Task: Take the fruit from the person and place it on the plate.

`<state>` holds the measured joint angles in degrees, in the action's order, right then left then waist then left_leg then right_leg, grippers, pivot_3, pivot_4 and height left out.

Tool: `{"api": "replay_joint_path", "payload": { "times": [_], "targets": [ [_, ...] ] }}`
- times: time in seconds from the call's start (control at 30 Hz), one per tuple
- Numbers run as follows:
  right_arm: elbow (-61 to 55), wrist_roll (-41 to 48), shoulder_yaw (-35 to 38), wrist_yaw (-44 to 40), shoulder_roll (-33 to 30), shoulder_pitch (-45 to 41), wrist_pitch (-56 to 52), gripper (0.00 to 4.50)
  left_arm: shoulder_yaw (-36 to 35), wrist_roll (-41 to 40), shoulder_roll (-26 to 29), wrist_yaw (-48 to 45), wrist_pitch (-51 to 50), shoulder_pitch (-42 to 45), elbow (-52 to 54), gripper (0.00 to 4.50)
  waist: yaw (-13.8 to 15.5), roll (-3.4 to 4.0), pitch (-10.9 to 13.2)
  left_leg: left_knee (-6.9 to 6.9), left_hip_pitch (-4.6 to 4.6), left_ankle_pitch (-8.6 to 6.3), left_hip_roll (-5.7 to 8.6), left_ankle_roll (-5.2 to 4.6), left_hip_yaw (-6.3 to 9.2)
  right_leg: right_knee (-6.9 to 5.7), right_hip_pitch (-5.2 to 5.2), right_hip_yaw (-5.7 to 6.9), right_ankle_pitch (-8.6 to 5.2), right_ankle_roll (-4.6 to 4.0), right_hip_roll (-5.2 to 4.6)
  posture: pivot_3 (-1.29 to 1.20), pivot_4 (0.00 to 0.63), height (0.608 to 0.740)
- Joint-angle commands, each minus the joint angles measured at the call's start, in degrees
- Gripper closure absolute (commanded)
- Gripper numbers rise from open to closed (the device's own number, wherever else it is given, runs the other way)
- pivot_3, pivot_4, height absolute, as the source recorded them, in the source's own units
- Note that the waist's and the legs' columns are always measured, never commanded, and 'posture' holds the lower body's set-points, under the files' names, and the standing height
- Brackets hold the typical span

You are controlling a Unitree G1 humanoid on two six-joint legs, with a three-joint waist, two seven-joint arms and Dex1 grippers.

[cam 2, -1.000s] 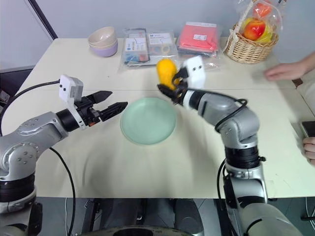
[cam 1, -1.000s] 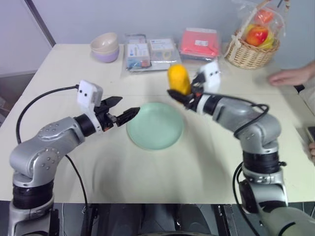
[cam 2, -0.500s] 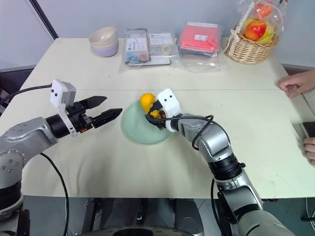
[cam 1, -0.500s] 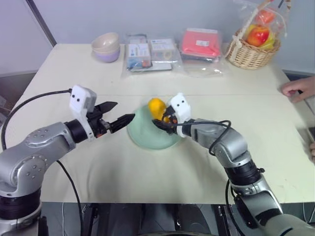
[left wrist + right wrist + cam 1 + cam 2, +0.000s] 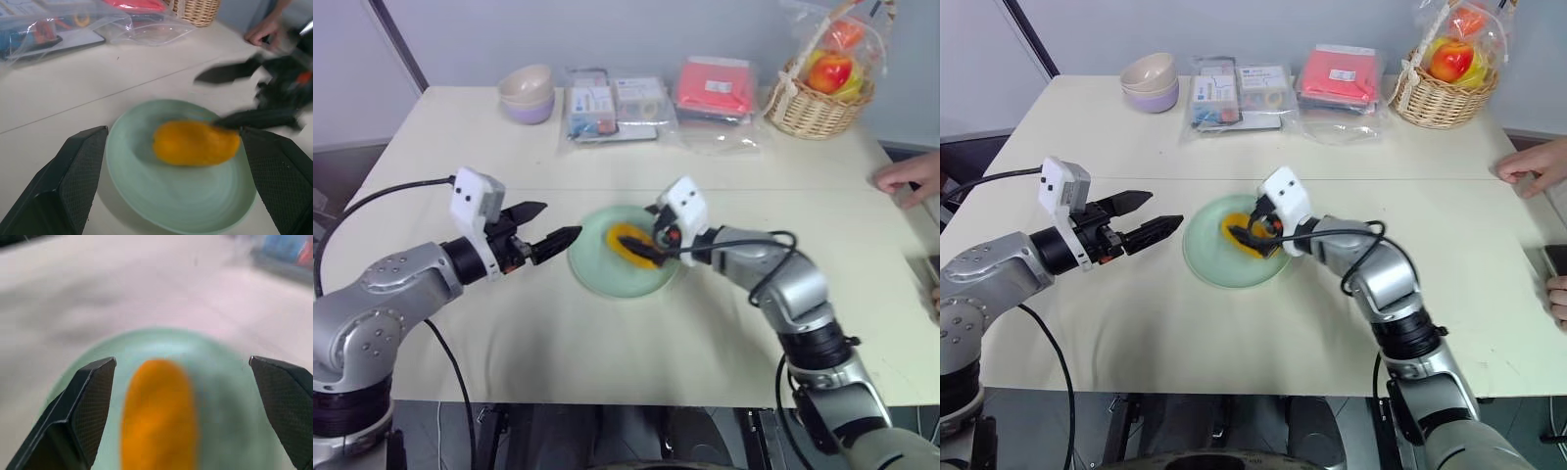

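At the centre of the table, the fruit lies flat on the plate, its long axis running from about 10 o'clock to 4 o'clock in the head views. One second earlier it was held upright in the air beyond the plate's far rim; half a second earlier it was still gripped just above the plate. The right pincer now stands with its two black fingers spread wide, one to either side of the fruit; the wrist view shows clear gaps, though one fingertip may still brush the fruit's end, which blur leaves uncertain. The fruit is thus released. The left pincer, at 9 o'clock of the plate, remains just off the rim, fingers apart and holding nothing, much as before. The person, seen as a hand resting at 3 o'clock near the table's edge, has drawn back toward that edge since the earliest frame. At 12 o'clock lie plastic-wrapped packets; at 11 o'clock, stacked bowls; at 2 o'clock, a wicker basket.
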<state>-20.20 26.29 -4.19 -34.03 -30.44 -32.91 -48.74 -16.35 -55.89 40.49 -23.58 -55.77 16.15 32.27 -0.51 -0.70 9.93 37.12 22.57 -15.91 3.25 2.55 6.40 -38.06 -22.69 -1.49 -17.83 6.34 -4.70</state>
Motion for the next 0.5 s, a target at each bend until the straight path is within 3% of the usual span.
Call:
{"api": "replay_joint_path", "payload": {
  "times": [0.03, 0.2, 0.5],
  "targets": [
    [-8.5, 5.3, 9.5, -9.0, -9.3, 3.5, 1.6, 0.05, -0.4, -1.4, 1.6, -2.5, 0.6, 0.0, 1.6, 0.0, 0.2, 0.0, 0.0, -0.01, 0.01, -0.02, 0.0, -0.03, 0.01, 0.04, 0.01, 0.01, 0.0, 0.0, -0.01, 0.0, 0.15, 0.74],
    [-12.7, 12.4, 22.4, -17.6, -21.2, 13.3, -0.4, 0.05, -0.3, -1.8, 2.7, -4.4, 0.9, -0.3, 1.6, 0.0, -0.5, 0.01, 0.0, -0.04, -0.06, -0.09, -0.09, -0.15, -0.04, 0.09, 0.08, 0.0, 0.0, 0.0, 0.03, 0.0, 0.15, 0.74],
    [-13.8, 13.1, 24.8, -15.3, -22.6, 18.4, 0.7, 0.05, 0.0, -1.9, 2.6, -5.0, 0.9, 0.0, 1.5, 0.0, -0.1, 0.02, 0.0, -0.01, -0.12, -0.08, -0.09, -0.15, -0.05, 0.06, 0.16, 0.01, 0.0, 0.0, 0.04, 0.0, 0.15, 0.74]
  ]
}}
